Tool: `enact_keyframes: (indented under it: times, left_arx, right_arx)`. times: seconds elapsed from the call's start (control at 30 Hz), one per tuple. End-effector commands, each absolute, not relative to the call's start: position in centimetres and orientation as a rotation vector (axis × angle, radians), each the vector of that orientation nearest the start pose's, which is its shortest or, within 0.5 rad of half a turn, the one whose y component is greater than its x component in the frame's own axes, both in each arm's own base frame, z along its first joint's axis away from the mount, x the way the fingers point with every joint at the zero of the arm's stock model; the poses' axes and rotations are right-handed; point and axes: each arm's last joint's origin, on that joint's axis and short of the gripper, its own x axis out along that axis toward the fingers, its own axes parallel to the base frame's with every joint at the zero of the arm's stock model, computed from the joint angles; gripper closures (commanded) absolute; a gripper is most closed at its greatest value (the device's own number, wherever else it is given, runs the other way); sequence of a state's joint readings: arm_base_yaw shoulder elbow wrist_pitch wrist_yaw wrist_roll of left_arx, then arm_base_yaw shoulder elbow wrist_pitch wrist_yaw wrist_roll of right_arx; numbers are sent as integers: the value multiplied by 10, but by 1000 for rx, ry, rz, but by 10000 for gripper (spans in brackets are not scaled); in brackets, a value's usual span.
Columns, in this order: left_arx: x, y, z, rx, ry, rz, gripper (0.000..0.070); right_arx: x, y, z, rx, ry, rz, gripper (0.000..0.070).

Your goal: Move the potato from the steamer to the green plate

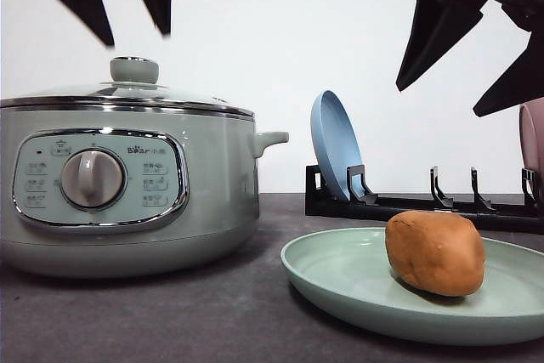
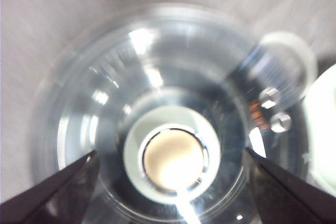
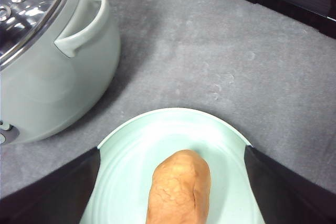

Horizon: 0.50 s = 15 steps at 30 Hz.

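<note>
potato [image 1: 435,252] lying on green plate [image 1: 340,282] | steamer [image 1: 127,193] lid on, left of plate | L gripper [image 1: 127,6] above lid knob, fingers apart, empty | R gripper [image 1: 463,61] above plate, fingers apart, empty | surface: dk grey table [image 1: 170,320] | bkgd: plain white wall [image 1: 340,31], black rack [image 1: 408,201] w/ blue plate [image 1: 336,146]

The front view sits low, near the level of the dark surface [image 1: 170,320], facing forward, with the steamer [image 1: 127,184] close on the left and the green plate [image 1: 357,286] close on the right. The left wrist view looks straight down at close range onto the steamer's glass lid (blurred), knob [image 2: 173,158] centred. The right wrist view looks down from higher up on the plate, the potato [image 3: 179,187] and the steamer's side handle [image 3: 84,22], which the front view also shows.
</note>
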State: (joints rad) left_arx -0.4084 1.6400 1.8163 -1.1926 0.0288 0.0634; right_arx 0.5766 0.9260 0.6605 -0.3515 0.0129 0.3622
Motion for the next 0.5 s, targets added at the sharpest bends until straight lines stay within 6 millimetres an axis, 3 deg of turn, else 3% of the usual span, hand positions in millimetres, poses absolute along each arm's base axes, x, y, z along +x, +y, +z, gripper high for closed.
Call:
enact_keyframes:
  times: [0.0, 0.3, 0.4, 0.47]
  left_arx:
    - [285, -126, 406, 235, 925, -437, 146]
    - [245, -110, 437, 219, 849, -449, 183]
    - [233, -107, 442, 210, 857, -460, 345]
    - [228, -106, 444, 203, 861, -479, 520]
  right_arx:
    - [162, 107, 257, 152, 672, 457, 147]
    - [161, 110, 257, 176, 702, 554, 149]
    - [159, 111, 257, 177, 717, 602, 152]
    - [159, 111, 256, 178, 731, 625, 201]
